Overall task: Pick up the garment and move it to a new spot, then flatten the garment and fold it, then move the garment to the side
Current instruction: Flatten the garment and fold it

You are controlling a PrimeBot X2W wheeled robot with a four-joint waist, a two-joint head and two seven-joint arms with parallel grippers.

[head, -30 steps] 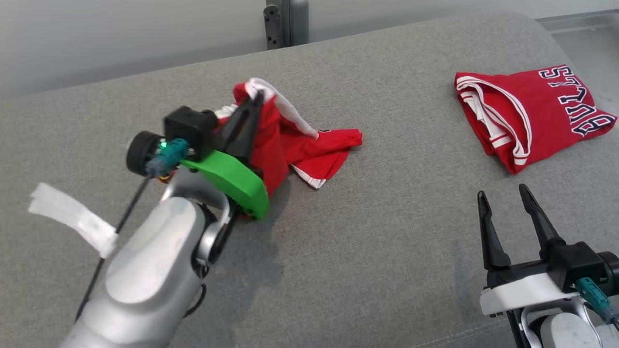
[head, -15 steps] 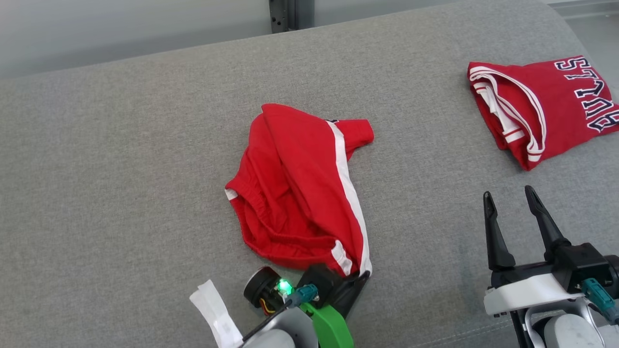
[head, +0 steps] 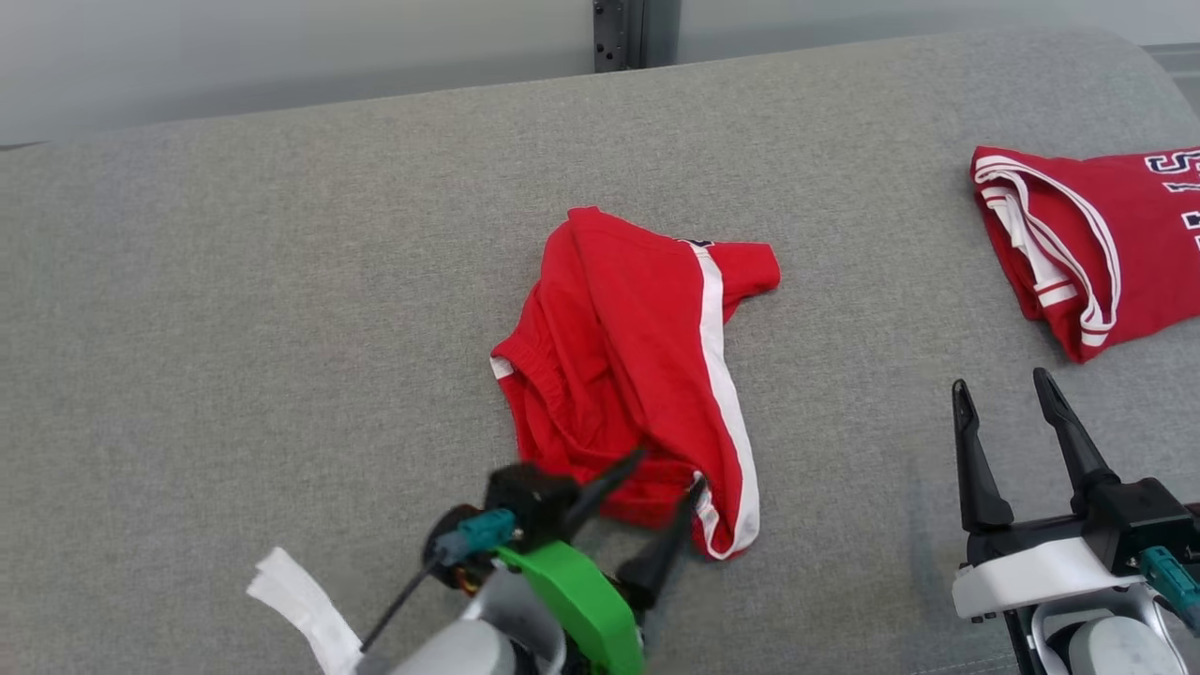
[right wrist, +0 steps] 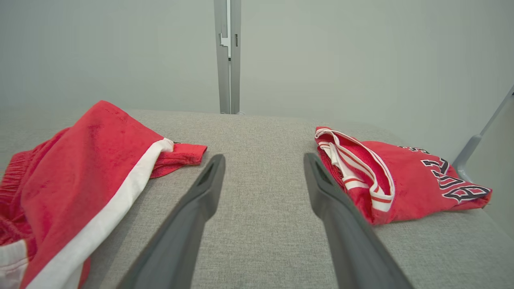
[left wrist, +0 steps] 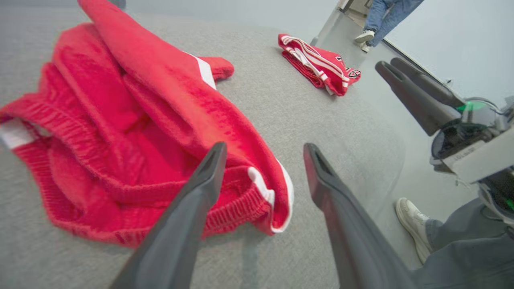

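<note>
**Shorts down on the cushion, flattening and folding yet to do**

The red fleece shorts with a white side stripe [head: 628,375] lie in a loose heap near the middle of the grey upholstered surface [head: 281,281], well apart from the folded red jersey with dark lettering [head: 1078,244] at the far right. No gripper holds them. If this is the new spot, the first part of the task looks done. Flattening, folding and the move to the side are all left, because the cloth is doubled over itself with ridges and a raised fold down its middle.

The left gripper [head: 667,471] sits at the near edge of the shorts with its two dark fingers spread wide. In the left wrist view the white-trimmed near corner lies between them, unpinched. The right gripper [head: 999,380] hovers over bare fabric to the right of the shorts, also spread wide and empty.

In the head view the long axis of the heap runs from far to near, leaning slightly to the robot's right as it nears, and the white stripe follows that line. The ribbed elastic waistband curls along the left and near side. One leg hem pokes out at the far right, pointing away towards the jersey.
</note>
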